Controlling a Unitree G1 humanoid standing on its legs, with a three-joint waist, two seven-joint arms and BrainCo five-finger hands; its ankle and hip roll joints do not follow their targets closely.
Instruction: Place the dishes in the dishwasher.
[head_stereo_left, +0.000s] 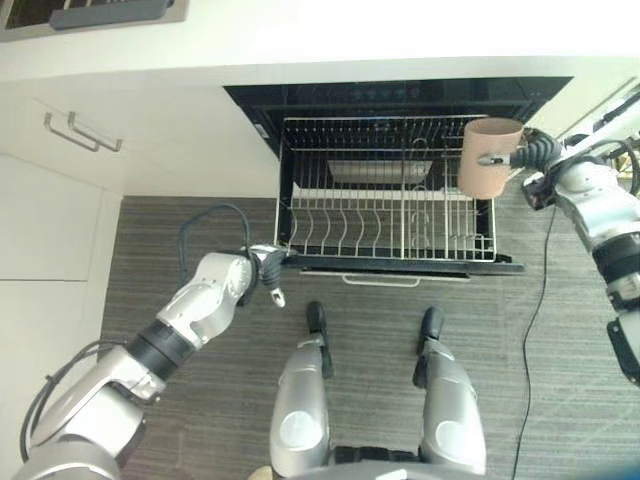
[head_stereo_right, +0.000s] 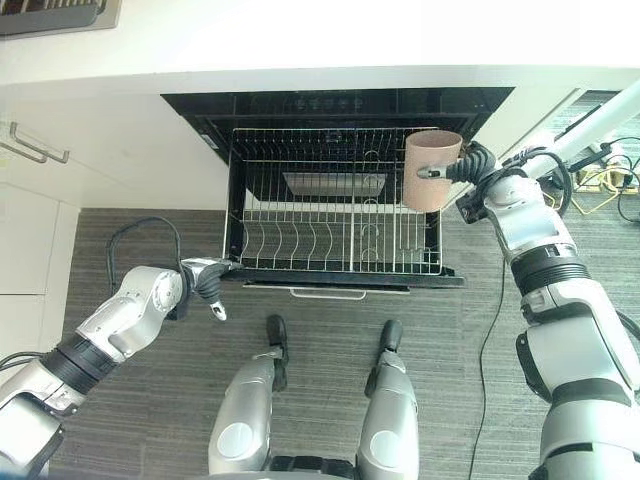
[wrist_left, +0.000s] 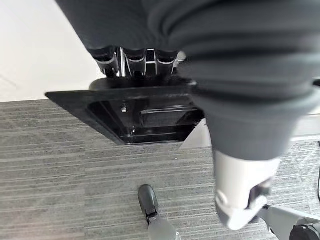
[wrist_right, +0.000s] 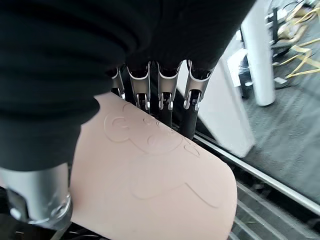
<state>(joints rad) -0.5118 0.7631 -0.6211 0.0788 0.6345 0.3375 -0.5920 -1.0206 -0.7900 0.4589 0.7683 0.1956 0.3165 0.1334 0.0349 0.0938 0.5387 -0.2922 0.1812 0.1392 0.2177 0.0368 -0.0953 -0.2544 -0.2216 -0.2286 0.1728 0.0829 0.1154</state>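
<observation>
A pale pink cup hangs in the air over the right rear corner of the pulled-out wire rack of the open dishwasher. My right hand is shut on the cup from the right, with its fingers curled over the cup's embossed side and the thumb pressed on the other side. The rack's rows of tines hold no dishes that I can make out. My left hand is at the rack's front left corner, against the black front panel.
White cabinets with bar handles stand to the left, under a white countertop. A white pull handle runs along the dishwasher's front. A white post and loose cables lie to the right on grey carpet.
</observation>
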